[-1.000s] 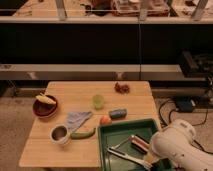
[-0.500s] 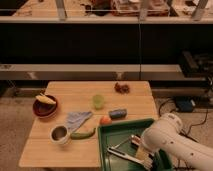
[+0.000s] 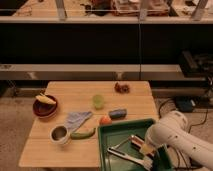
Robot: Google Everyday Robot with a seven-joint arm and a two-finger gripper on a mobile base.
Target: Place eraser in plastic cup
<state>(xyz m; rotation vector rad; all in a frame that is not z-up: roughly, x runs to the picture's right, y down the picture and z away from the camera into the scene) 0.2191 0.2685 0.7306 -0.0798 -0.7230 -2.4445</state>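
Since a second ago the white robot arm (image 3: 175, 135) has swung leftward, further in over the deep green plastic tray (image 3: 112, 131). Everything on the worktop lies as it did. The tool (image 3: 148, 153) at the arm's end hangs low over the tray's near right part; I cannot tell whether it is spread or pressed together.

The small oblong reddish-brown eraser (image 3: 135, 144) with a pale long side lies inside the tray, just left of the tool; whether they touch is unclear. A white-handled brush (image 3: 124, 154) lies slantwise in the tray's near left part.

The tray sits at the near right of the pale wooden worktop (image 3: 55, 156). Left of the tray are a whitish ring-shaped cup with a dark inside (image 3: 59, 133), a long green pod (image 3: 83, 133) and a crumpled blue-grey cloth (image 3: 77, 119). A small orange ball (image 3: 104, 120) and a blue-grey oblong block (image 3: 118, 113) lie at the tray's far rim.

Behind the tray, the small translucent light-green plastic cup (image 3: 98, 101) stands upright, well apart from eraser and tool. A dark-red bowl (image 3: 44, 112) stands far left of the tray. A reddish-brown lump (image 3: 121, 88) lies farthest behind the tray.
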